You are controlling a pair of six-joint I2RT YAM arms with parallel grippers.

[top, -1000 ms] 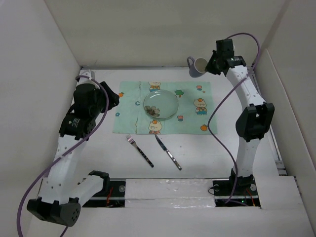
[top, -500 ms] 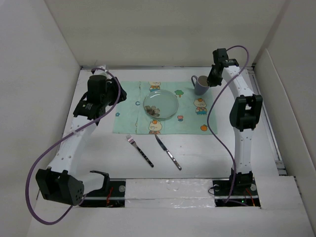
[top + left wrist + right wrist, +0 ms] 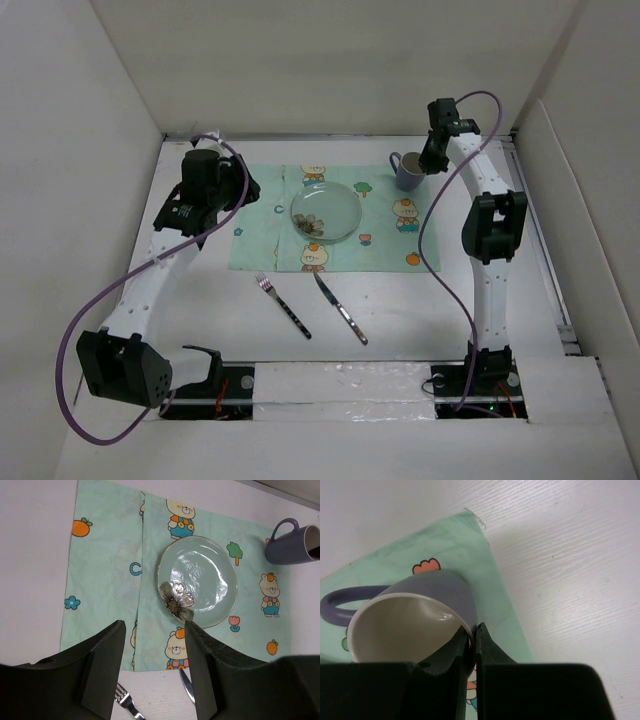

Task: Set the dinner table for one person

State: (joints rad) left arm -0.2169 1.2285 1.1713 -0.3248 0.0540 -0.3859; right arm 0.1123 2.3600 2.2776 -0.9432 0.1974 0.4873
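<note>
My right gripper (image 3: 428,160) is shut on the rim of a lavender mug (image 3: 407,173), one finger inside, one outside, seen close in the right wrist view (image 3: 415,625). The mug is over the far right corner of the mint-green placemat (image 3: 268,225) on the white dinner table (image 3: 420,310); whether it touches the cloth I cannot tell. A pale green glass plate (image 3: 326,212) with a flower print sits mid-mat and also shows in the left wrist view (image 3: 200,580). A fork (image 3: 283,304) and knife (image 3: 341,309) lie in front of the mat. My left gripper (image 3: 240,190) hovers open over the mat's left part.
White wall panels (image 3: 90,200) close in the table on the left, far and right sides. A low white ledge (image 3: 340,385) and the arm bases run along the near edge. The fork tip (image 3: 122,697) and knife tip (image 3: 186,682) show between my left fingers.
My right gripper has brought the mug down from the far edge onto the mat's far right corner. My left arm has stretched forward, its gripper now over the mat's left part.
</note>
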